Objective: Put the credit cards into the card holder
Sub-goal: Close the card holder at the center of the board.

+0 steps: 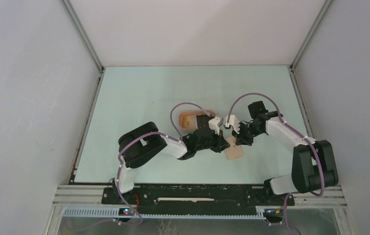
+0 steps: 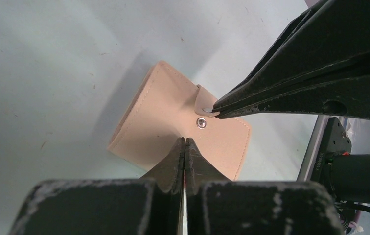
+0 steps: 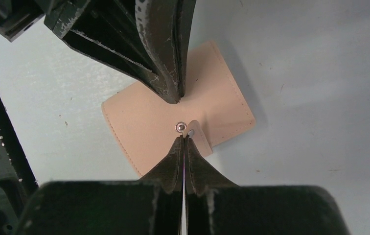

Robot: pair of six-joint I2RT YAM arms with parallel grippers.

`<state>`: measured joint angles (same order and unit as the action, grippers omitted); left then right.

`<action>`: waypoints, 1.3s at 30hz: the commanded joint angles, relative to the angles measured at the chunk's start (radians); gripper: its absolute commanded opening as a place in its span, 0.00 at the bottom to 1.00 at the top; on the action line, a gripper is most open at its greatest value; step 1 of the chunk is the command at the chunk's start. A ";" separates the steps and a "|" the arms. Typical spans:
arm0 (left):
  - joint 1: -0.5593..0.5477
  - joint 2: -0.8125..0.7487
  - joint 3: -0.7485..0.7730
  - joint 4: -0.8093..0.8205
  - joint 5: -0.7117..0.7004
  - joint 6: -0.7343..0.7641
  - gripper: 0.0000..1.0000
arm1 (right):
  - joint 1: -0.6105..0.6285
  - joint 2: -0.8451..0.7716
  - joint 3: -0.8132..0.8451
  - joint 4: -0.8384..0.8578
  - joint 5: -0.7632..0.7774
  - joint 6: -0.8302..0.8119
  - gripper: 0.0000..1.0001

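Carefully now: pinching the snap tab (image 2: 202,99) of the card holder (image 2: 158,117) with the right gripper (image 3: 184,139), pressing the holder onto the table (image 2: 51,58) with the left gripper (image 2: 185,142), shut tight. Could lose the tiny tab or drag the holder along by tugging hard.

A robotics lab test cell, seen from above. Plain white panels (image 1: 26,98) close me in on the left, right and far sides, joined by bare aluminium struts (image 1: 82,34). The table (image 1: 139,93) is a pale mint-green sheet, faintly scuffed in my wrist views. My left arm (image 1: 149,147) and right arm (image 1: 310,164) are bolted to a black mounting plate (image 1: 197,195) on slotted metal rails at the near edge. Purple cables (image 1: 185,105) loop along both arms.
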<state>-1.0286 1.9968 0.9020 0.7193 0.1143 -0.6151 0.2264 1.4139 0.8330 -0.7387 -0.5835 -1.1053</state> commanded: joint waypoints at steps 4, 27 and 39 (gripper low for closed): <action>0.002 0.001 -0.006 -0.009 0.008 0.048 0.01 | 0.047 0.030 -0.010 -0.015 0.024 -0.050 0.00; 0.005 -0.001 -0.021 0.019 0.022 0.041 0.01 | 0.034 -0.028 -0.062 -0.019 -0.019 -0.176 0.00; 0.005 0.001 -0.019 0.019 0.024 0.041 0.01 | 0.008 -0.093 -0.071 0.012 -0.058 -0.153 0.00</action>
<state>-1.0225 1.9968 0.8993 0.7258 0.1345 -0.6018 0.2432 1.3659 0.7727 -0.7410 -0.5896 -1.2514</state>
